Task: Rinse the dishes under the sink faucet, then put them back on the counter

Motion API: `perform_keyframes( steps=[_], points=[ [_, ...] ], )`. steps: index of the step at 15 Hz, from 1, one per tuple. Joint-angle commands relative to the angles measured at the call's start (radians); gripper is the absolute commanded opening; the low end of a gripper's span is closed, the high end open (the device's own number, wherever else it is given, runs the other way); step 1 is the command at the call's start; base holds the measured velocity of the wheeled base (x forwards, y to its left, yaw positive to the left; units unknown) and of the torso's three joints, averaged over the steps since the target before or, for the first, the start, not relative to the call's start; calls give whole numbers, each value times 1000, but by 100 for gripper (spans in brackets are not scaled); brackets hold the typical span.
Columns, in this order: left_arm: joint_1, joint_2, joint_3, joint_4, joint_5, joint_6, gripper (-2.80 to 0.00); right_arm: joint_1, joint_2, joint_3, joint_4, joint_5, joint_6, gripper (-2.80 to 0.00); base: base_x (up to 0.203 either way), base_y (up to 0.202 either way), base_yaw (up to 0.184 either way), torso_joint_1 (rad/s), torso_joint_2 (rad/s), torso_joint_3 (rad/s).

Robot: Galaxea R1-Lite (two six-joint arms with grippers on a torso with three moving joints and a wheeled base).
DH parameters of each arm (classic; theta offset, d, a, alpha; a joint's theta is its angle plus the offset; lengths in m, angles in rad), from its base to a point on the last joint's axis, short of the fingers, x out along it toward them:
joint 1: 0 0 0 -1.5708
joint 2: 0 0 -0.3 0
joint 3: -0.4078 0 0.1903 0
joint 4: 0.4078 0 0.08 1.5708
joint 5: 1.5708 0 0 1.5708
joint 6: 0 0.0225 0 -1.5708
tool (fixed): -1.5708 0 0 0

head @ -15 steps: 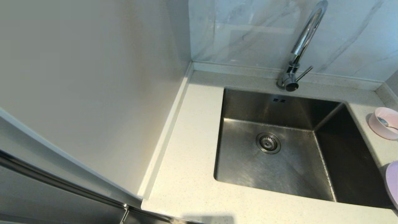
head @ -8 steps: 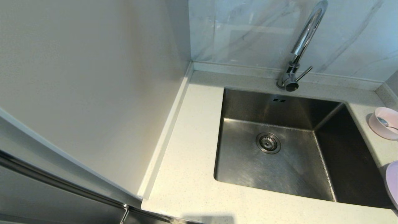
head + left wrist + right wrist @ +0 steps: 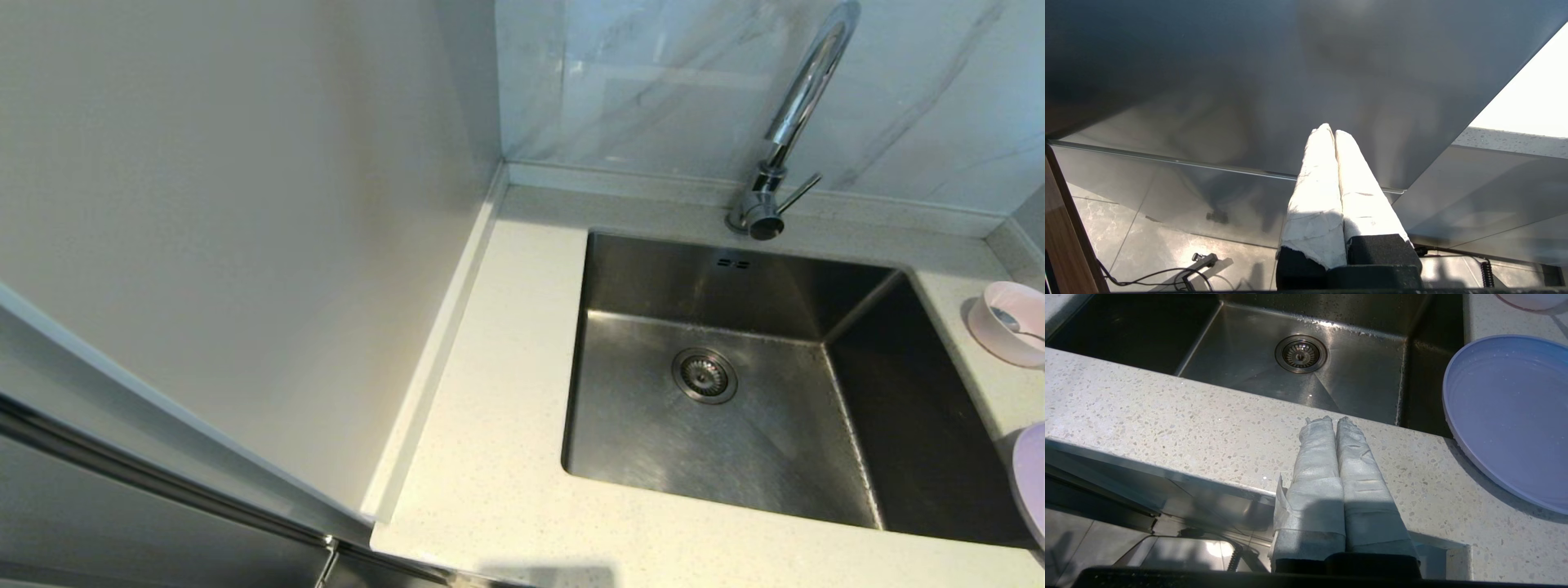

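The steel sink (image 3: 620, 425) is sunk into the cream speckled counter (image 3: 490, 457), with the chrome faucet (image 3: 796, 114) behind it. On the counter right of the basin sit a pale pink bowl (image 3: 992, 331) holding a metal spoon (image 3: 1012, 321) and, nearer me, a lavender plate (image 3: 1030, 482). My right gripper (image 3: 1333, 420) is shut and empty, low at the counter's front edge, with the lavender plate (image 3: 1511, 416) and sink (image 3: 1265, 371) beyond it. My left gripper (image 3: 1330, 131) is shut and empty, down beside grey cabinet panels. Neither arm shows in the head view.
A tall pale panel (image 3: 229, 245) closes off the left side of the counter. A white veined wall (image 3: 669, 82) stands behind the faucet. A round strainer drain (image 3: 704, 375) lies in the basin floor. Cables lie on the tiled floor (image 3: 1167, 265) below my left gripper.
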Motion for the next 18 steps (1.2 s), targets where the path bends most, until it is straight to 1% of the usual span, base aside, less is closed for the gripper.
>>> perform_keyframes(
  steps=[1, 11, 13, 18],
  points=[
    [0, 0, 0, 0, 0, 0, -280, 0, 2, 8, 0, 1, 0, -280, 0, 0, 0, 0, 0, 0],
    [0, 0, 0, 0, 1, 0, -280, 1, 2, 8, 0, 0, 0, -280, 0, 0, 0, 0, 0, 0],
    [0, 0, 0, 0, 1, 0, -280, 0, 2, 8, 0, -12, 22, -280, 0, 0, 0, 0, 0, 0],
    [0, 0, 0, 0, -1, 0, -280, 0, 2, 8, -2, -17, 33, -280, 0, 0, 0, 0, 0, 0]
  ],
)
